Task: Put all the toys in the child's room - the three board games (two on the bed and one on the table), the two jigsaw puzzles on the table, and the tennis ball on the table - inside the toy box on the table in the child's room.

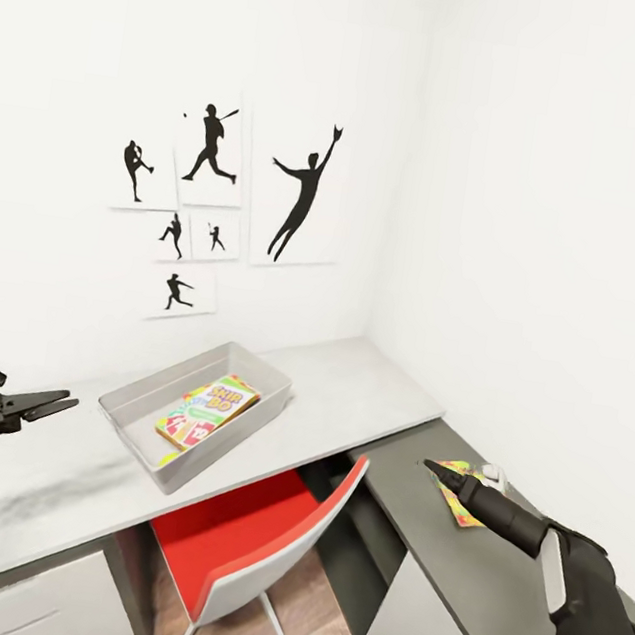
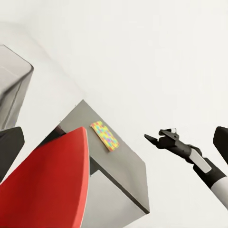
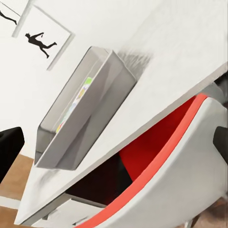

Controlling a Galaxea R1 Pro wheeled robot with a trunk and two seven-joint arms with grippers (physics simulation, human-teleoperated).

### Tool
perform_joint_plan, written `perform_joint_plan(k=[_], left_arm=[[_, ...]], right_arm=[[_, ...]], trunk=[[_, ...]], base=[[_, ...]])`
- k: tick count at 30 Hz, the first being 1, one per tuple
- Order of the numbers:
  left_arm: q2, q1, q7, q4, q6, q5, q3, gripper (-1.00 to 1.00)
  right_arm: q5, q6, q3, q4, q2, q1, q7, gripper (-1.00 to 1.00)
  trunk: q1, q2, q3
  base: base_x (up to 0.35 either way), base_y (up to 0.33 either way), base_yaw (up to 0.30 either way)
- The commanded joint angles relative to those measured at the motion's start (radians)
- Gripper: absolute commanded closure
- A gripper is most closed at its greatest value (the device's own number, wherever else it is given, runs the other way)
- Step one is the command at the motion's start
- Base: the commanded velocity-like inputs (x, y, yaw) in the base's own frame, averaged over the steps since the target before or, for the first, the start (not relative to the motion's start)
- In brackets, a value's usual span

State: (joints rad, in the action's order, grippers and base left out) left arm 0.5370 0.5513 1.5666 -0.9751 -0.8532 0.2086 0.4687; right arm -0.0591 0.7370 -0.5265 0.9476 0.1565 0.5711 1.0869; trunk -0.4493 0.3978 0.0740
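The light-grey toy box (image 1: 134,403) stands on the pale desk (image 1: 349,383); it also shows in the left wrist view (image 2: 12,90) and the right wrist view (image 3: 90,109). The green-white-red SKIP-BO board game (image 1: 209,408) lies flat inside it. One jigsaw puzzle (image 1: 467,512) lies on the lower dark grey cabinet section (image 1: 408,532), also seen from the left wrist (image 2: 105,135). My right gripper (image 1: 430,466) hovers well away from that puzzle, open and holding nothing. My left gripper (image 1: 70,401) hangs open over the desk, left of the toy box.
A red-seated chair with a white shell (image 1: 257,531) is tucked under the desk between its two sections. Baseball-player posters (image 1: 210,146) hang on the white wall behind. White drawers (image 1: 37,591) lie below the desk's left end.
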Motion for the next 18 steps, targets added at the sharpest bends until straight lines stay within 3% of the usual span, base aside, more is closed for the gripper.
perform_joint_plan(k=[1,9,18], left_arm=[[0.000,0.000,0.004,0.000,-0.010,-0.001,0.001,-1.00],[0.000,-0.001,0.004,-0.001,-0.009,0.001,0.004,-1.00],[0.000,-0.001,0.004,-0.004,-0.007,0.002,0.009,-1.00]], right_arm=[[-0.005,0.009,-0.004,0.000,0.000,0.001,0.001,-1.00],[-0.004,0.011,-0.048,-0.001,0.000,0.001,0.004,-1.00],[0.003,0.009,-0.053,-0.001,-0.001,0.001,0.000,-1.00]], trunk=[[-0.001,0.002,0.001],[-0.001,0.002,-0.011],[-0.001,0.002,-0.024]], base=[[0.000,-0.199,-0.104],[0.000,-0.130,-0.161],[-0.020,-0.005,-0.203]])
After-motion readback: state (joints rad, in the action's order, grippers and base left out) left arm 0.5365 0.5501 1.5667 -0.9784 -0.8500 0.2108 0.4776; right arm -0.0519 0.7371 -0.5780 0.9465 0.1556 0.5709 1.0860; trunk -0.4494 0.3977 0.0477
